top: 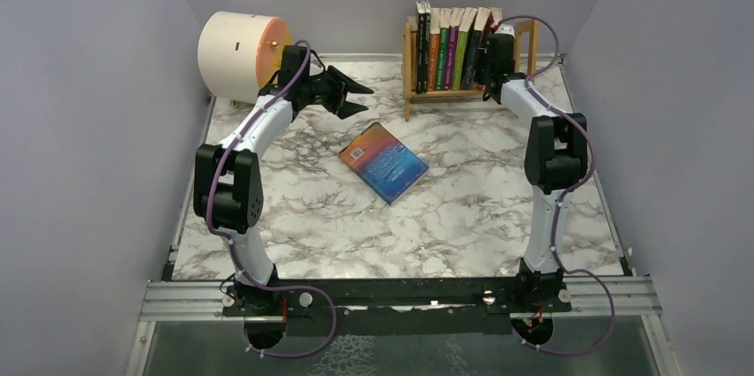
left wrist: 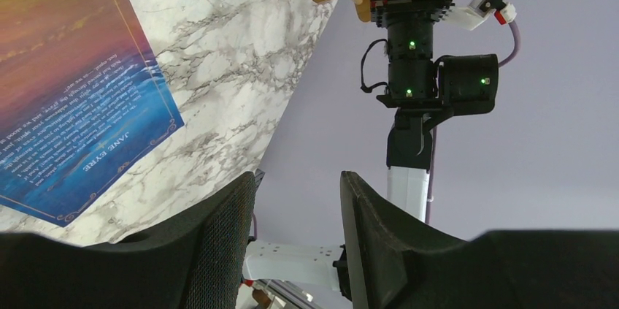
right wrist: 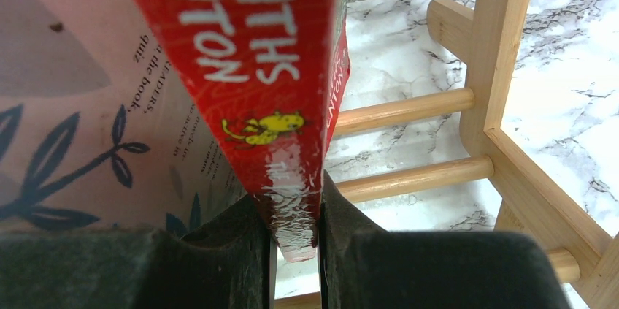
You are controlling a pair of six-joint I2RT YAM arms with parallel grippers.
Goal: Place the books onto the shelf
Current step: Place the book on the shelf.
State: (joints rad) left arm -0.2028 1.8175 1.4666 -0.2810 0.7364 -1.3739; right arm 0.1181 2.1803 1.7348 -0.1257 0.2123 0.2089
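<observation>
Right gripper (right wrist: 295, 229) is clamping the red book (right wrist: 255, 68) by the low end of its spine, holding it at the open right end of the shelf (right wrist: 504, 46), beside the row of books (top: 449, 47) standing there. Risks as I'm reading them: the pinch is sitting right at the spine corner, so the book is liable to be pivoting in the pads once it meets a rail or its neighbour. If it's going in tilted, it's catching the pink-covered book (right wrist: 87, 104) or the end frame and shoving the light rack along the marble table (top: 462, 216). Letting go before it's bearing on the bottom rails is risking it tipping into the gap on the right. Left gripper (left wrist: 298, 243) is hovering part-open and empty between the cream cylinder (top: 236, 54) and the shelf. Blue book (top: 383, 162) is lying flat mid-table, not shelved. On that slick top it's probably sliding rather than lifting when fingers are trying to get under it.
</observation>
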